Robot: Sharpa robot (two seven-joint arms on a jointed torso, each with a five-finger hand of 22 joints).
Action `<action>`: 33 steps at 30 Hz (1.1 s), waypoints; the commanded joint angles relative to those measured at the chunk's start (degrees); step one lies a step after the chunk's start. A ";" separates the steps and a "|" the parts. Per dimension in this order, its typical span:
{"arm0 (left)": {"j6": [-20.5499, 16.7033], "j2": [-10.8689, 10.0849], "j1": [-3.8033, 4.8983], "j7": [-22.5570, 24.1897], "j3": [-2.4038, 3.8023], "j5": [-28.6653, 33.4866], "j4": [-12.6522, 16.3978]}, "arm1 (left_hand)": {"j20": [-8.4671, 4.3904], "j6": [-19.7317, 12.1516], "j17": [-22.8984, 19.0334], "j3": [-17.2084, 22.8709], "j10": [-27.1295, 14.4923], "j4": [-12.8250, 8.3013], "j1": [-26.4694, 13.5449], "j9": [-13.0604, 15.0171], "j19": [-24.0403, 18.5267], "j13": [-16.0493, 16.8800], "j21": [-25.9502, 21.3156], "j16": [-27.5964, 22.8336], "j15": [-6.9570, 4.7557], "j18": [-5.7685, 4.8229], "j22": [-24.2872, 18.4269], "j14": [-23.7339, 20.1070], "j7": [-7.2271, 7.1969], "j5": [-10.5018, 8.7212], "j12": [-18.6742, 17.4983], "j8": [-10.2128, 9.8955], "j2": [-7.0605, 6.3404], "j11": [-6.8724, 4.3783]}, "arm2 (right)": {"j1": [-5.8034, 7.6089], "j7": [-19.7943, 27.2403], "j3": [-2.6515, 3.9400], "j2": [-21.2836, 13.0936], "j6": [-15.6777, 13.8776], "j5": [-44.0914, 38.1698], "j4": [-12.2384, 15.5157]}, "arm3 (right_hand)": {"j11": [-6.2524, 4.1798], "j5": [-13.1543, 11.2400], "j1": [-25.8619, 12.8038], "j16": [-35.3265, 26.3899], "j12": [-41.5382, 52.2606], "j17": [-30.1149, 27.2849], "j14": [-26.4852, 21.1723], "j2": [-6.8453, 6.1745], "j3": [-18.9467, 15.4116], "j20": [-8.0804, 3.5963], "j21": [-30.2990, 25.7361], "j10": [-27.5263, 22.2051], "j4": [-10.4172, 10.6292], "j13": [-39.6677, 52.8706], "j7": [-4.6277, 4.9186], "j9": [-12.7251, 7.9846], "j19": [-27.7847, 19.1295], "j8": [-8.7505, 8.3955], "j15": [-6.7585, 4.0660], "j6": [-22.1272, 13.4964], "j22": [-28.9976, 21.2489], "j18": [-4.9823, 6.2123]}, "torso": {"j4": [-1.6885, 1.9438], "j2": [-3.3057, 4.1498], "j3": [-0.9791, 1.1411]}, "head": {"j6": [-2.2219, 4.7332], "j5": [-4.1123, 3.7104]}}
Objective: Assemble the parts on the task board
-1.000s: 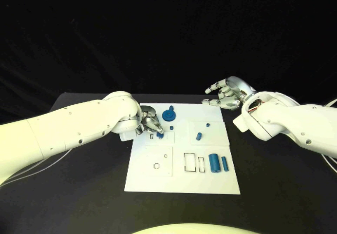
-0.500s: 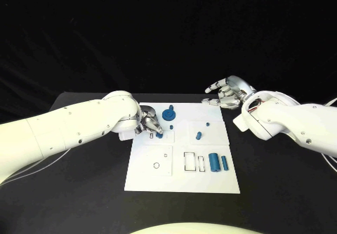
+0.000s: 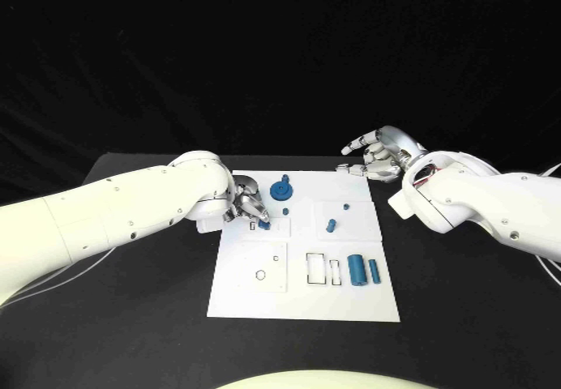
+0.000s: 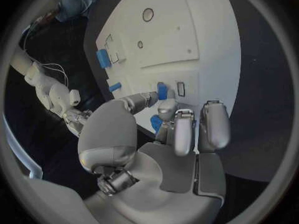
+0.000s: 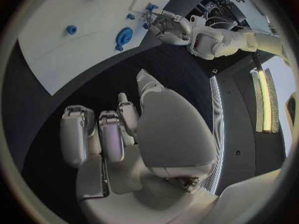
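Board [image 3: 301, 300] sits mid-table; I see my left hand [image 3: 248, 203] at its upper-left corner, fingertips pinching a small blue part [image 3: 265, 224] right beside a slot there. Right hand [image 3: 376, 157] hangs off the board's far right corner, fingers loosely curled, grasping nothing. Two blue cylinders [image 3: 364, 270] lie near the right edge.

I see the task board [image 3: 301, 300] lying at the middle of the table [image 3: 468, 324]; my left hand [image 3: 249, 204] sits over its far left corner, beside a round part [image 3: 280, 191]; two cylinders [image 3: 364, 271] lie near its right edge; my right hand [image 3: 376, 158] hovers beyond its far right corner.
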 commanded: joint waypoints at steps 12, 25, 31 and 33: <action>0.71 0.36 -0.04 -0.09 -0.14 -0.01 -0.03 | -0.39 6.79 15.65 6.05 4.51 -2.24 0.49 11.63 1.05 1.56 1.04 1.60 -1.03 -1.00 1.40 6.03 -2.52 4.86 1.20 8.30 1.88 -1.34 | -0.03 0.15 0.01 -0.01 0.19 -0.04 0.12 | 0.00 0.20 -0.83 -0.17 -0.06 13.65 5.92 0.79 -0.23 0.23 -0.55 -0.72 -0.16 1.52 0.12 -0.41 2.35 1.46 -0.55 0.73 10.35 -0.01 | -0.08 0.04 0.02 | -0.17 -0.03; 0.79 0.60 -0.05 -0.07 -0.20 0.33 -0.22 | -0.70 7.84 15.81 5.16 5.49 -2.10 0.04 12.11 1.45 2.45 1.23 1.67 -1.34 -1.12 1.95 6.08 -3.02 4.80 1.66 8.65 2.15 -1.74 | -0.03 0.21 0.01 -0.01 0.18 -0.04 0.13 | 0.00 0.20 -0.83 -0.17 -0.06 13.65 5.92 0.79 -0.23 0.23 -0.55 -0.72 -0.16 1.52 0.12 -0.41 2.35 1.46 -0.55 0.73 10.35 -0.01 | -0.03 0.03 0.07 | -0.31 -0.05; 1.27 0.65 -0.06 -0.07 -0.23 0.36 -0.35 | -0.87 8.38 15.81 4.51 5.91 -1.92 -0.14 12.38 1.66 2.83 1.32 1.67 -1.50 -1.19 2.24 6.08 -3.26 4.63 1.82 8.82 2.48 -1.94 | -0.03 0.22 0.01 -0.06 0.16 -0.04 0.13 | 0.00 0.20 -0.83 -0.17 -0.06 13.65 5.92 0.79 -0.23 0.23 -0.55 -0.72 -0.16 1.52 0.12 -0.41 2.35 1.46 -0.55 0.73 10.35 -0.01 | -0.04 -0.01 0.05 | -0.41 -0.09; 1.64 0.68 -0.06 -0.09 -0.23 0.37 -0.37 | -0.95 8.69 15.81 4.11 6.19 -1.86 -0.21 12.52 1.85 3.12 1.42 1.67 -1.58 -1.25 2.54 6.08 -3.41 4.57 1.97 8.91 2.62 -2.06 | -0.03 0.21 0.01 -0.08 0.18 -0.04 0.14 | 0.00 0.20 -0.83 -0.17 -0.06 13.65 5.92 0.79 -0.23 0.23 -0.55 -0.72 -0.16 1.52 0.12 -0.41 2.35 1.46 -0.55 0.73 10.35 -0.01 | -0.04 -0.02 0.05 | -0.45 -0.10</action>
